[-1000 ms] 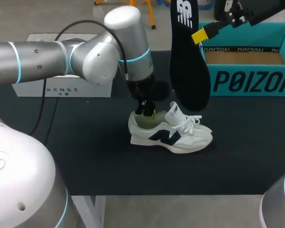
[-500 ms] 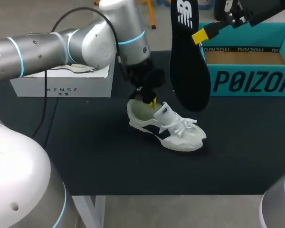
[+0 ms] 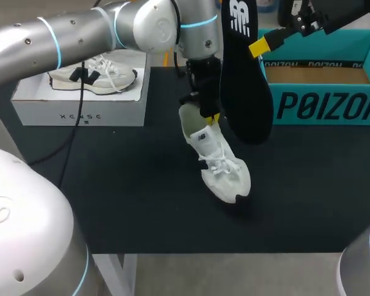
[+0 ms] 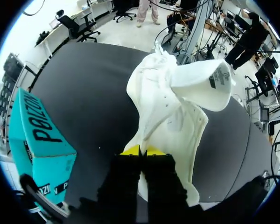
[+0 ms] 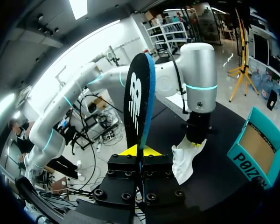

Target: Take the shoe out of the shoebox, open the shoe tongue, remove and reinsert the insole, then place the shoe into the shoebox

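Under left gripper (image 3: 209,116), shoe (image 3: 219,161) toe-down.

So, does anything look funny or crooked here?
Yes: the white shoe is tipped heel-up in the left gripper, tongue flopped out. The right gripper holds its black insole upright in the air.

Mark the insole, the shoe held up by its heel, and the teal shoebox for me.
insole (image 3: 245,86), head view, middle of its black face.
shoe (image 3: 219,164), head view, on the laces.
teal shoebox (image 3: 327,106), head view, on its front wall.
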You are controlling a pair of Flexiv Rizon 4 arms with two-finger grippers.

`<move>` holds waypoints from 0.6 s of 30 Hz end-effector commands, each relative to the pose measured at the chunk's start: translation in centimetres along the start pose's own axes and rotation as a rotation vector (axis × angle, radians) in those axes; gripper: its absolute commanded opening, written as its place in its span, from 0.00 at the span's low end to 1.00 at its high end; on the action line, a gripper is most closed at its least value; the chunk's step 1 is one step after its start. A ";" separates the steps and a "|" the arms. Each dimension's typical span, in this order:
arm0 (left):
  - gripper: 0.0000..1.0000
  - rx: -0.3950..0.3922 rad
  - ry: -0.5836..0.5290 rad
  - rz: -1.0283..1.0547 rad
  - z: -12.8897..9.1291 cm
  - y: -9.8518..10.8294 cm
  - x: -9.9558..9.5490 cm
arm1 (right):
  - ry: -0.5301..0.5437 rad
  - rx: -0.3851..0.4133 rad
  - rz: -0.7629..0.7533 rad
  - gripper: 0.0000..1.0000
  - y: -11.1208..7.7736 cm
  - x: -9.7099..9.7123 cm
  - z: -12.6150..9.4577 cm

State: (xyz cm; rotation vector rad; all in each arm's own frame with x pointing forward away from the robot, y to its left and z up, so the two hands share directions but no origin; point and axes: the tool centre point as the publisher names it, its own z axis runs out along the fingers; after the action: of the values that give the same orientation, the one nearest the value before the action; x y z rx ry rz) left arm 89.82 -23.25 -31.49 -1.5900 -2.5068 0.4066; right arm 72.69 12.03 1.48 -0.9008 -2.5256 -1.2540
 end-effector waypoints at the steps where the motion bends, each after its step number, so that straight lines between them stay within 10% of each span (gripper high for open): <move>1: 0.00 -0.059 0.275 0.245 0.2 -1.5 -0.6 | -0.001 0.004 0.001 0.00 0.2 0.0 0.1; 18: 0.00 -0.011 0.310 0.269 5.6 -2.0 -0.4 | -0.001 0.004 0.001 0.00 0.2 0.0 0.1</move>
State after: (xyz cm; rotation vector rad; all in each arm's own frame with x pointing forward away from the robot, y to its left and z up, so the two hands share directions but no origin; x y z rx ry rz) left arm 86.11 -24.77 -35.77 -1.8712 -2.1193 0.1707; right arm 72.70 12.03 1.48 -0.9007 -2.5257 -1.2538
